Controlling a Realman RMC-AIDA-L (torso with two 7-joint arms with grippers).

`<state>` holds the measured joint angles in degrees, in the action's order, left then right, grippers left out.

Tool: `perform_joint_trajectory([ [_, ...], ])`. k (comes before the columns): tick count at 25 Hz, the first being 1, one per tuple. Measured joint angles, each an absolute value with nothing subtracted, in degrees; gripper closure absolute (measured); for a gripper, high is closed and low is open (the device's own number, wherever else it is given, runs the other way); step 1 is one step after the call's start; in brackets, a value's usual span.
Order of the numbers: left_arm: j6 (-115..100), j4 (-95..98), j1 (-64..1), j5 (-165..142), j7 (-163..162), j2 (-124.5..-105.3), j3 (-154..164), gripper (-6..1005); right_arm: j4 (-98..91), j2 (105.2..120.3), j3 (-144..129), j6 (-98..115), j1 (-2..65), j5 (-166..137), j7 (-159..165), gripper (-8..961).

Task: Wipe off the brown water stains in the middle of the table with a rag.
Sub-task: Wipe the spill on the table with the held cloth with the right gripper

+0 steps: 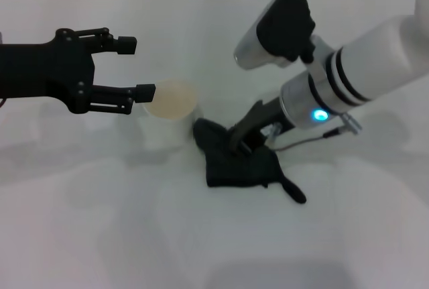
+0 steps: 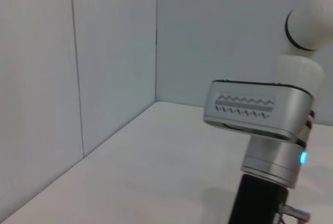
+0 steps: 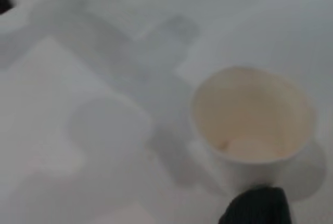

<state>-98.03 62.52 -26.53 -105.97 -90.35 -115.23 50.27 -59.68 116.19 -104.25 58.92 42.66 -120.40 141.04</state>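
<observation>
The black rag (image 1: 240,163) lies bunched on the white table (image 1: 100,228) near the middle, its thin tail (image 1: 292,192) trailing toward the front right. My right gripper (image 1: 242,136) comes down from the right and is shut on the rag's rear part, holding it against the tabletop. A corner of the rag (image 3: 257,207) shows in the right wrist view. No brown water stains show in any view. My left gripper (image 1: 137,68) hovers open at the left, just left of a paper cup, holding nothing.
A white paper cup (image 1: 171,111) with a tan inside stands just left of the rag, and also shows in the right wrist view (image 3: 255,125). The left wrist view shows the right arm's wrist (image 2: 260,115) and the grey walls behind the table.
</observation>
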Motion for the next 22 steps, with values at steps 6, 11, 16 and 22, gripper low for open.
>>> perform_joint_trajectory([
  [6, -98.3, 62.6, -26.6, -106.0, -90.3, -115.22, 50.3, 124, -64.7, 116.11, -104.6, 61.7, 38.2, -120.5, 142.0, 884],
  [11, -98.3, 62.3, -26.8, -106.0, -89.7, -115.40, 50.4, 124, -64.1, 115.95, -103.9, 61.0, 38.5, -121.0, 142.1, 884],
  [16, -98.2, 62.3, -26.9, -106.0, -89.6, -115.71, 50.5, 124, -59.9, 115.79, -101.9, 59.7, 41.8, -121.2, 142.0, 884],
  [22, -97.9, 62.3, -26.9, -106.1, -89.6, -115.84, 50.5, 124, -52.6, 115.68, -99.1, 57.7, 47.3, -122.6, 141.6, 884],
])
